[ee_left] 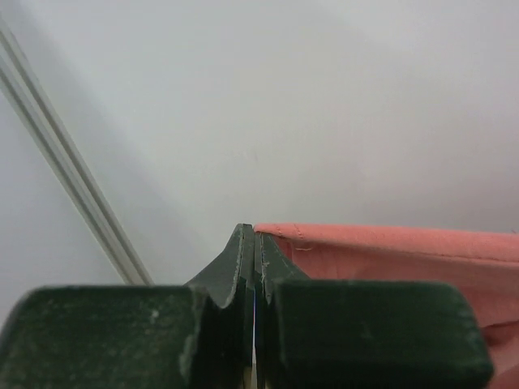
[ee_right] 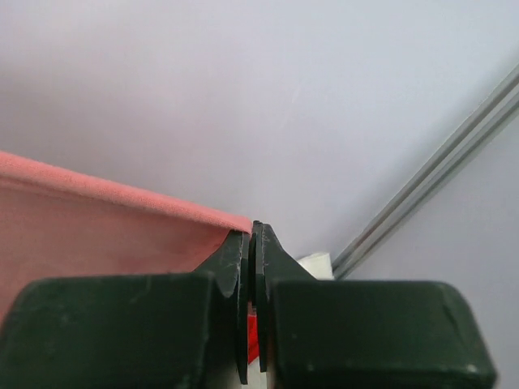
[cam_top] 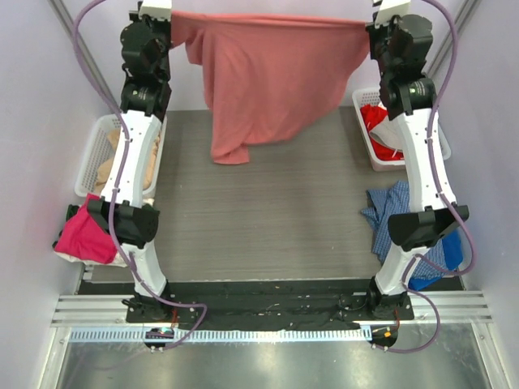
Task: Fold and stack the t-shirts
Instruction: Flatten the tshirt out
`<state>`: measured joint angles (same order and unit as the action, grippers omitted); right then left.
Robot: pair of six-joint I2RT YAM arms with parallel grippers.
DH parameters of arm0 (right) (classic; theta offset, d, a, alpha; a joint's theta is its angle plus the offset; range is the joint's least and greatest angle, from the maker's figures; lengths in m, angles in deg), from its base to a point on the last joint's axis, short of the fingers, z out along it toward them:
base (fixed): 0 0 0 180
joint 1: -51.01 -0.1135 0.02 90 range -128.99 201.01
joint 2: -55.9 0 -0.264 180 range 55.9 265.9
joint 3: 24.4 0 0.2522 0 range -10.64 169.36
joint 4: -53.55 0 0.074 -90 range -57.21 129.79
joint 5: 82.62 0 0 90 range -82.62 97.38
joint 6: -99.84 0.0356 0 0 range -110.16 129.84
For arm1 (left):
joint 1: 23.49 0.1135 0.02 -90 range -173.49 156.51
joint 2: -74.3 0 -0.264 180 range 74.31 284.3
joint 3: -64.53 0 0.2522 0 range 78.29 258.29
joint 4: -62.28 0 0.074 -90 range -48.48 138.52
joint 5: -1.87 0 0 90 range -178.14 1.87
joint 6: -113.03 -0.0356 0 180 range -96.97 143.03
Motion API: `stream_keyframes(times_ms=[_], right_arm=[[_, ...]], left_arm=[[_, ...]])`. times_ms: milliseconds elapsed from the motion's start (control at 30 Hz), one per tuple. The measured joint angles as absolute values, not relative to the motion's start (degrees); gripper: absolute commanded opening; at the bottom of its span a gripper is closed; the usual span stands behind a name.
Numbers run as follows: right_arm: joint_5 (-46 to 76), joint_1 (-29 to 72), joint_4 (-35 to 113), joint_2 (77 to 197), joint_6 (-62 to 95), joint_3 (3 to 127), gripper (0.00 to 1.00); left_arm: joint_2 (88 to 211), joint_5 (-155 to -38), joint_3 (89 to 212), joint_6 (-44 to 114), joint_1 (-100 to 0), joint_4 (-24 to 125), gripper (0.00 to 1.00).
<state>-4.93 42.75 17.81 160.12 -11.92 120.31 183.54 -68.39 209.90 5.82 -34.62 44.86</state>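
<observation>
A salmon-red t-shirt [cam_top: 268, 77] hangs stretched high over the far end of the table, its top edge taut between both arms and its lower part drooping to a sleeve near the table top. My left gripper [ee_left: 255, 231] is shut on the shirt's left corner, the cloth [ee_left: 405, 251] running off to the right. My right gripper [ee_right: 253, 229] is shut on the right corner, the cloth [ee_right: 97, 235] stretching to the left. In the top view the left gripper [cam_top: 166, 14] and the right gripper [cam_top: 373, 24] sit at the far edge.
A white basket [cam_top: 91, 158] at the left holds beige cloth, and a magenta-pink shirt [cam_top: 85, 235] lies in front of its near end. A white basket [cam_top: 371, 150] at the right holds red cloth. Blue cloth [cam_top: 422, 235] lies by the right arm. Grey walls close both sides.
</observation>
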Motion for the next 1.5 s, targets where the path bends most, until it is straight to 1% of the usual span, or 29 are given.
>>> stream_keyframes(times_ms=[100, 333, 633, 900, 1067, 1233, 1367, 1500], right_arm=[[-4.91, 42.73, 22.44, 157.44, -12.86, 118.06, 0.01], [-4.52, 42.71, 30.86, 154.92, -15.22, 116.88, 0.01], [-4.45, 42.71, 33.57, 154.92, -16.86, 120.21, 0.01], [-3.18, 42.71, 33.85, 151.19, -16.79, 120.49, 0.01], [-1.41, 42.69, 32.30, 145.24, -15.96, 117.43, 0.01], [-0.15, 42.60, 32.00, 140.08, -15.24, 114.57, 0.01], [0.05, 42.58, 33.00, 138.92, -15.52, 112.56, 0.01], [-1.02, 42.58, 34.44, 141.50, -16.42, 111.64, 0.01]], left_arm=[[180.85, -69.76, 206.93, 5.14, -34.62, 50.46, 0.00], [180.50, -72.19, 207.04, 3.98, -34.62, 57.34, 0.00], [180.17, -74.64, 209.58, 3.22, -34.62, 63.46, 0.00], [174.36, -76.02, 205.99, 3.35, -34.73, 63.85, 0.00], [168.21, -76.80, 202.34, 3.35, -35.08, 63.18, 0.00], [164.21, -77.68, 201.51, 3.33, -35.36, 62.87, 0.00], [163.84, -77.89, 201.51, 3.24, -35.36, 63.22, 0.00], [167.01, -77.50, 201.71, 2.30, -35.36, 65.10, 0.00]])
